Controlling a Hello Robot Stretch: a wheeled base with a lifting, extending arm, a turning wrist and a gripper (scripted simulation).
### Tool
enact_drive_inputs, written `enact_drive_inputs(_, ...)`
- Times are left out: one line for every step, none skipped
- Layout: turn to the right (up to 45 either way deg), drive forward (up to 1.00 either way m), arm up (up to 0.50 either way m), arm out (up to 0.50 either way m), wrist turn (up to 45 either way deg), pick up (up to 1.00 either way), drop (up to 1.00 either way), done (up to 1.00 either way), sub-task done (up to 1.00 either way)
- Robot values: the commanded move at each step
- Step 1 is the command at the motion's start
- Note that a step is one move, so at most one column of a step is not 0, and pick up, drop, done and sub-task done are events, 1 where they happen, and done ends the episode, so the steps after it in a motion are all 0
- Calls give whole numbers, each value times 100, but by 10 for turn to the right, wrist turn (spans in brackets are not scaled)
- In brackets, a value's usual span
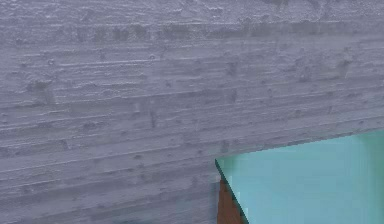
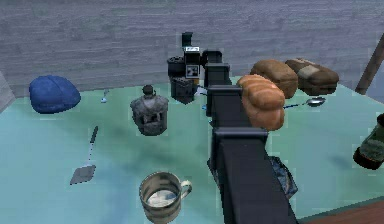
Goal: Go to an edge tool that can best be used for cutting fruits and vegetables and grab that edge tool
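My arm (image 2: 245,170) rises as a dark bar from the arm side view's bottom edge over a pale green table (image 2: 40,190). At its far end stand two white marked squares, and left of them sits the gripper (image 2: 183,90), dark against the tabletop. Whether it holds anything I cannot tell. A thin tool with a flat grey end (image 2: 86,160) lies on the table at the left. A small slim utensil (image 2: 103,96) lies farther back. A dark lantern-like pot (image 2: 150,110) stands just left of the gripper.
A blue rounded lump (image 2: 54,94) sits at the back left. A mug (image 2: 163,196) stands near the front. Three brown loaves (image 2: 264,100) and a spoon (image 2: 315,101) lie right of the arm, a dark bottle (image 2: 372,145) at the right edge. The forward view has a grey wall (image 1: 120,90) and the table corner (image 1: 310,185).
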Motion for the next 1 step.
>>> enact_drive_inputs(0, 0, 0, 0, 180, 0, 0, 0, 0)
